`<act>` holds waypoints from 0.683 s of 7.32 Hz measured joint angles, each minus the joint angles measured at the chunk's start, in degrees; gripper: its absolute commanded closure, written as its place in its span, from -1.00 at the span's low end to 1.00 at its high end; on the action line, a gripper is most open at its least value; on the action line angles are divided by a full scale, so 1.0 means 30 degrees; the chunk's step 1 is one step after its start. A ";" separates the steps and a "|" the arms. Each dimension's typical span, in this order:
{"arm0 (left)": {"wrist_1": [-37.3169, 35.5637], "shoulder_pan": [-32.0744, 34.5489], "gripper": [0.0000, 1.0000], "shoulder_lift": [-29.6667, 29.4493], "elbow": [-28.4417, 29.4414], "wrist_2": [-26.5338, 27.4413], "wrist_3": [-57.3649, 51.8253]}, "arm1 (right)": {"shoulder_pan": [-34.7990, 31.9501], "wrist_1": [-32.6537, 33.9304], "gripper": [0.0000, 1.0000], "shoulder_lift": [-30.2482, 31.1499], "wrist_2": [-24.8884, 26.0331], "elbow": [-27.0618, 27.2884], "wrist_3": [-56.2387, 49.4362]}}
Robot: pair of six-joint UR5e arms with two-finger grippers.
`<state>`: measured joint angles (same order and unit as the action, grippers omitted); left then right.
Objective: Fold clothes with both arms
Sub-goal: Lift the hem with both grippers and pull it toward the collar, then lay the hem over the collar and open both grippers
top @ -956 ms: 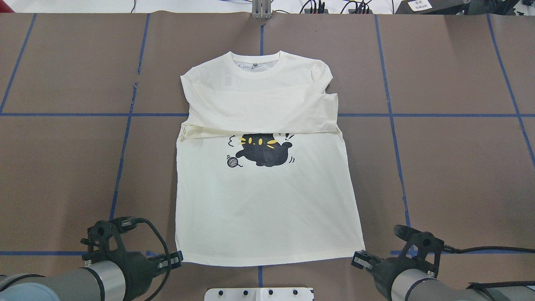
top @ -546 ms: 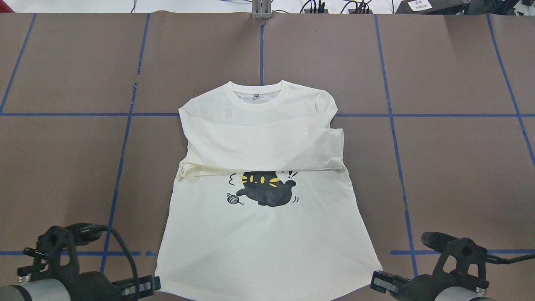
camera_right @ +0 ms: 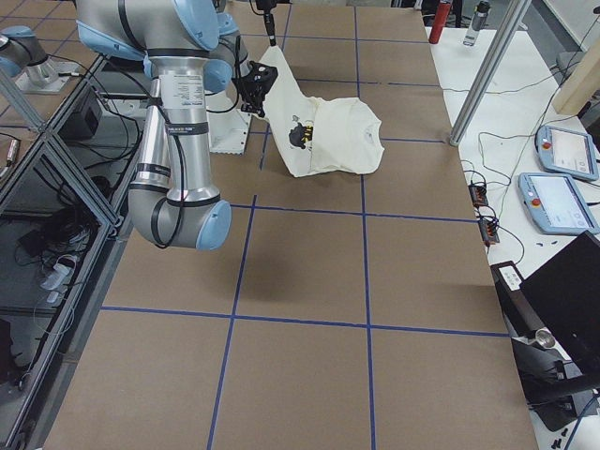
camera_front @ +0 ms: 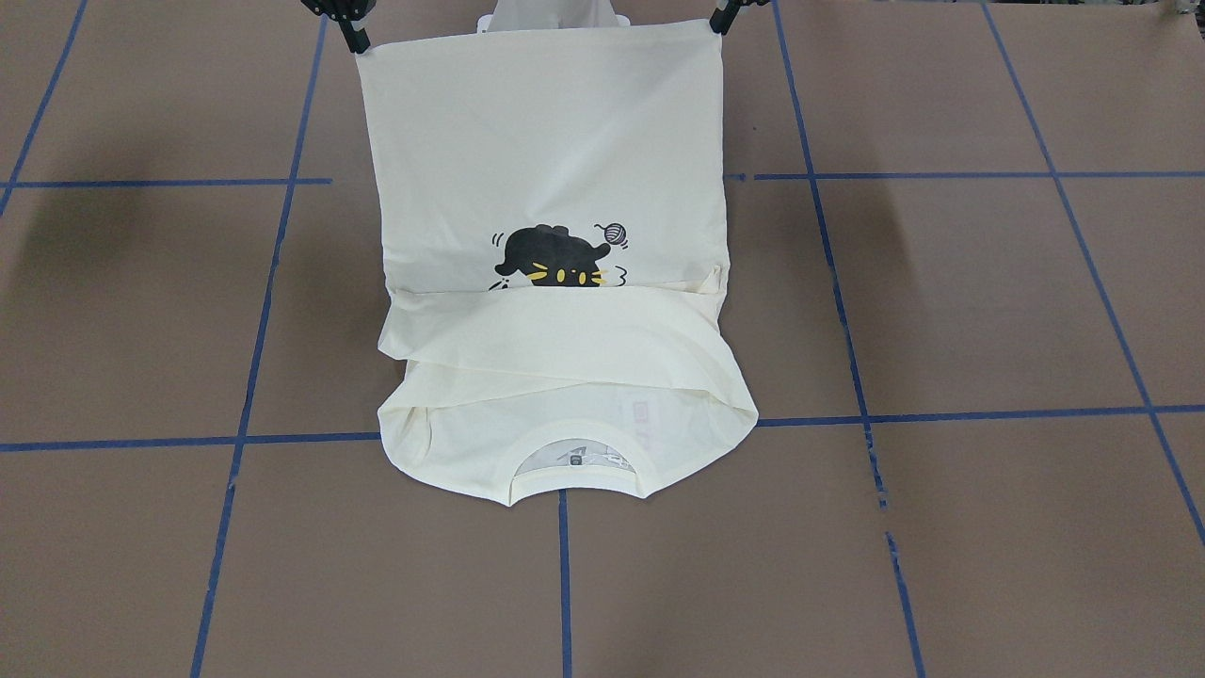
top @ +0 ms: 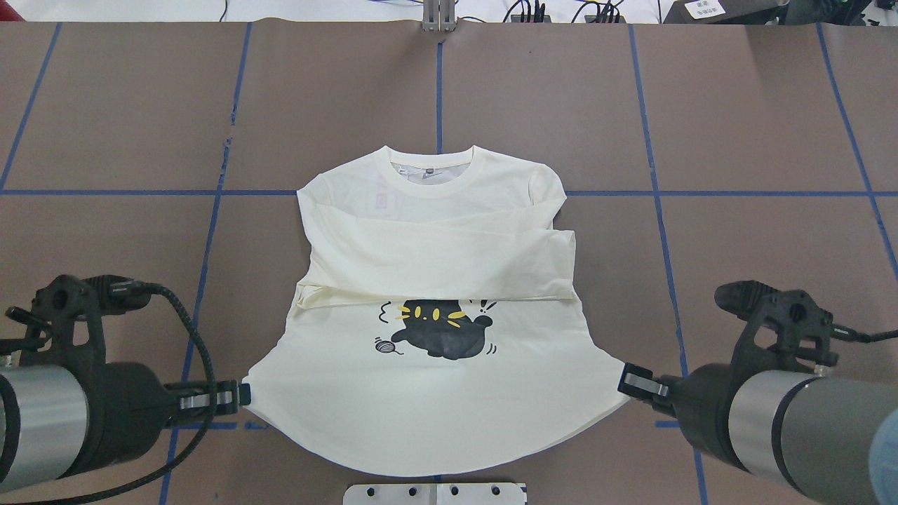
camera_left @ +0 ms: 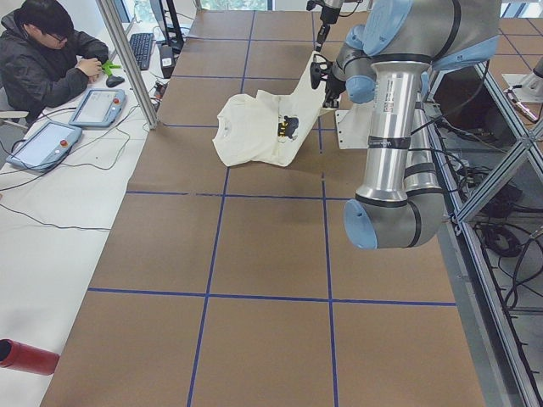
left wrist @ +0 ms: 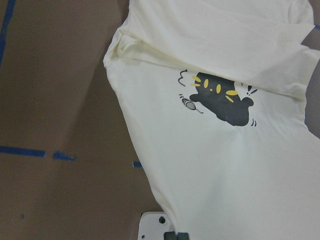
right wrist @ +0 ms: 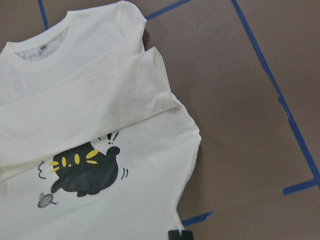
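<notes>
The left arm (top: 42,414) and right arm (top: 786,421) are silver-grey tubes with light blue joint caps, black wrists and black cables.

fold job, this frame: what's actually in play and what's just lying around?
In play:
- shirt
- left gripper, shut on one hem corner
- right gripper, shut on the other hem corner

Lying about:
- teach pendants
- keyboard
- red cylinder
- person, seated, not touching the shirt
</notes>
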<state>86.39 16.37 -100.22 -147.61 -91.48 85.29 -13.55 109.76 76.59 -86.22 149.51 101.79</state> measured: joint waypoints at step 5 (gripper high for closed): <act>-0.0180 0.6078 1.00 -0.4660 0.7132 -0.0548 -0.5381 | -0.7595 -0.0634 1.00 -0.4834 -0.2729 -0.8471 -0.4504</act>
<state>85.85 34.60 -114.20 -126.22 -93.12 69.15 -36.33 107.86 62.09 -94.41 124.10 88.28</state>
